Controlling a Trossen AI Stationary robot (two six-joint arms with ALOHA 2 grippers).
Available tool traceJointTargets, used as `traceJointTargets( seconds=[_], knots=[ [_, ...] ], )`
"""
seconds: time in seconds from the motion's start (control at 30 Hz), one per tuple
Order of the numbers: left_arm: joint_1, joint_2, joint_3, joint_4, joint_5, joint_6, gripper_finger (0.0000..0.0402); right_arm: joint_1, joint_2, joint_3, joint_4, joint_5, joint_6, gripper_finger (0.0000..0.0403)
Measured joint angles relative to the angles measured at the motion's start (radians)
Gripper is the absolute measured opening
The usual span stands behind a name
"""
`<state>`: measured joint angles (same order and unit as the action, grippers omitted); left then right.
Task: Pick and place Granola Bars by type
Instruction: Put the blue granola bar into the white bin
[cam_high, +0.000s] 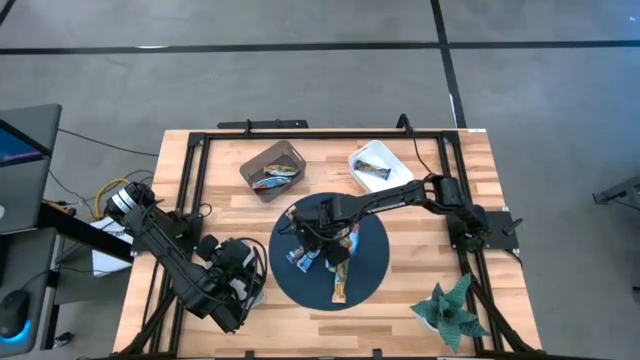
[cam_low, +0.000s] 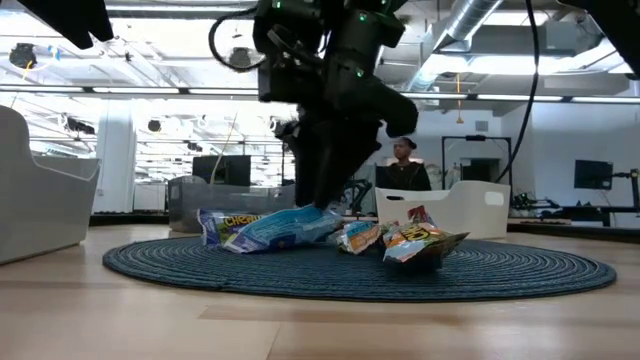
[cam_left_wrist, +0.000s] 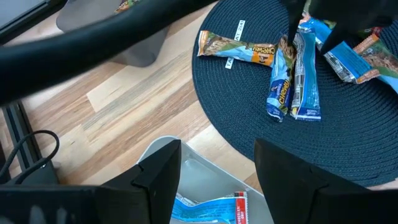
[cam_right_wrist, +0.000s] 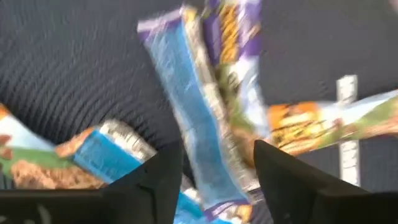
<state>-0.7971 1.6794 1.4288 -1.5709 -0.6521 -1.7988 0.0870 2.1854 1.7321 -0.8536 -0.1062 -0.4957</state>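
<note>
Now, from the left edge of the desk across to the right:
Left gripper (cam_high: 232, 290): parked near the desk's front-left corner, fingers spread, holding nothing.
Brown bin (cam_high: 262, 161): near the back edge, left of centre, a couple of bars inside.
Round dark mat (cam_high: 375, 270): middle of the desk, toward the front edge.
Granola bars (cam_high: 340, 262): a loose heap on the mat; blue wrappers (cam_left_wrist: 292, 87) side by side, an orange-brown one (cam_left_wrist: 236, 46) beside them.
Right gripper (cam_high: 308, 238): down over the heap's left side, fingers apart around a blue bar (cam_right_wrist: 199, 118); I can't tell if they pinch it.
White bin (cam_high: 375, 156): near the back edge, right of centre, one bar inside.
Green paper plant (cam_high: 450, 310): front-right corner.
</note>
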Motion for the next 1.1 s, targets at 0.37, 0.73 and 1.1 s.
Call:
traceJointTargets(
  seconds=[0.37,0.73,1.1],
  knots=[
    [0.000,0.000,0.000,0.000,0.000,0.000,0.0196,0.005,0.027,0.000,-0.006,0.008,0.020,0.0175],
    [0.000,0.000,0.000,0.000,0.000,0.000,0.0196,0.005,0.027,0.000,-0.011,0.007,0.026,0.0055],
    [0.000,0.000,0.000,0.000,0.000,0.000,0.0196,0.007,-0.018,0.010,-0.038,0.006,0.087,0.0029]
  ],
)
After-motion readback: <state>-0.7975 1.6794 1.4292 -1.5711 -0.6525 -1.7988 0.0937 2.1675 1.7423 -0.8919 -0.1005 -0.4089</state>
